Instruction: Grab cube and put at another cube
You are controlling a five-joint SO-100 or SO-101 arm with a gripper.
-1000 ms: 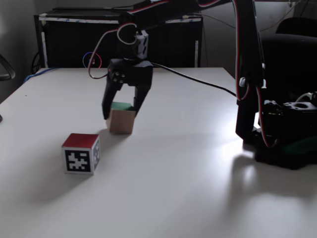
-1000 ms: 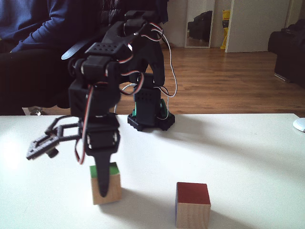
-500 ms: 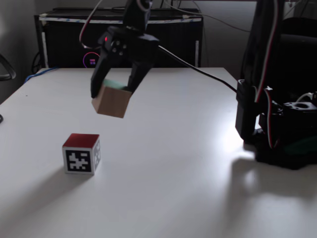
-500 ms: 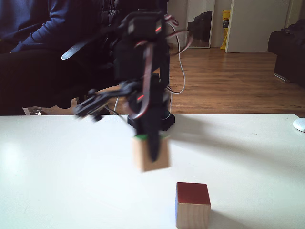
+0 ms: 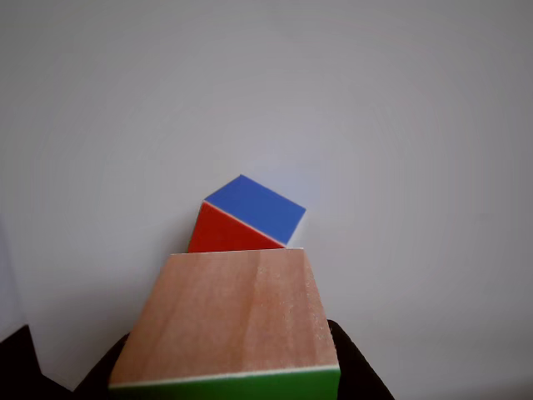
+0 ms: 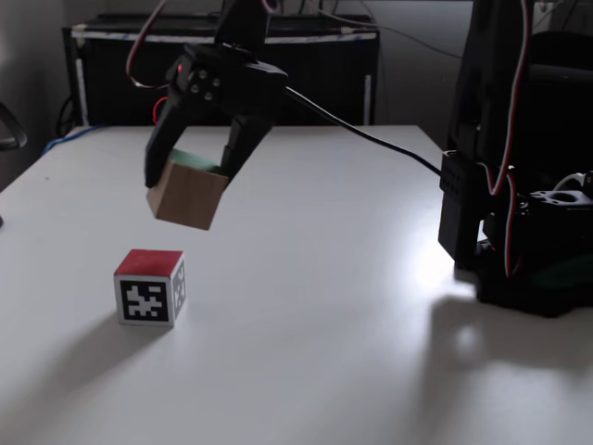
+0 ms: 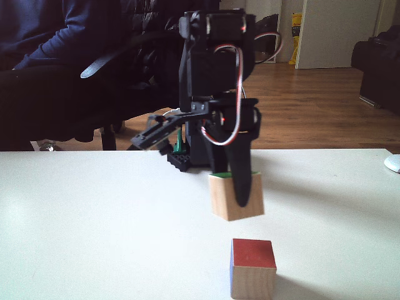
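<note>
My gripper point(image 6: 188, 176) is clamped on the cube point(image 6: 187, 193), one finger on each side, cube tilted and held in the air clear of the table point(image 6: 315, 306). In a fixed view the gripper point(image 7: 240, 187) has one dark finger point(image 7: 240, 182) running down the cube's point(image 7: 235, 197) near wooden face, green face up against my jaws. In the other view the cube point(image 5: 231, 321) sits right in front of me, wood face toward the camera, green face with a thin white line at the bottom edge, dark finger parts just showing either side below it.

Under and a bit ahead of my jaws, the second cube point(image 6: 149, 286) rests on the table, not touching the held cube: red top, black-and-white marker on the side. In another fixed view it point(image 7: 253, 267) shows red top, wood front, directly below the held cube. The other view shows its point(image 5: 246, 216) blue and red faces just beyond the held cube.

Behind, my arm base point(image 6: 519, 241).
</note>
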